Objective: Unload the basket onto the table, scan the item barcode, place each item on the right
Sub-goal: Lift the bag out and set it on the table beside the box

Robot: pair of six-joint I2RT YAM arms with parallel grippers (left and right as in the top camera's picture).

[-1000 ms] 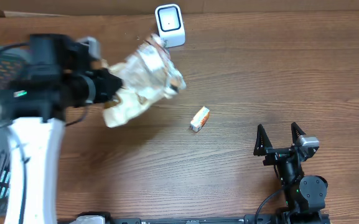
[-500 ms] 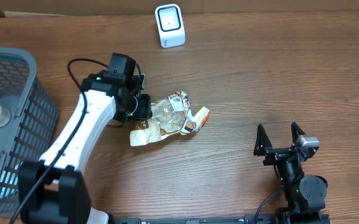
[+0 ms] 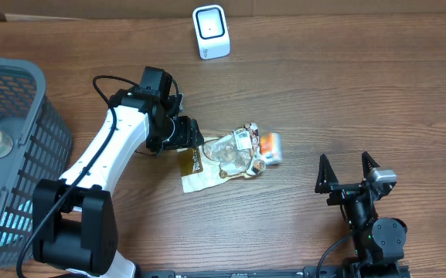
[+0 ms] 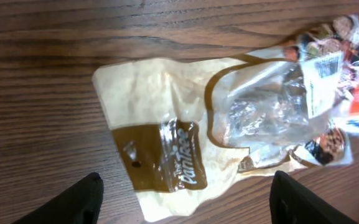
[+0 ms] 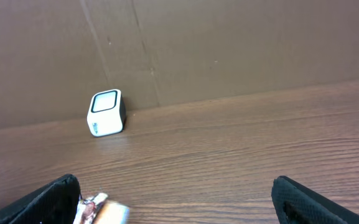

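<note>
Both grippers stood wide and empty: left gripper (image 3: 192, 138) over the snack bag (image 3: 226, 154), right gripper (image 3: 346, 168) idle. Best bet was pinching its flat edge, barcode label (image 4: 325, 70) facing the scanner (image 3: 211, 31).

white script on the brown patch (image 4: 157, 152) of the bag (image 4: 160, 93), reads about "pantree", first letters uncertain, white label (image 4: 323, 78) on the bag's clear end, its fine print too blurred to read
</note>
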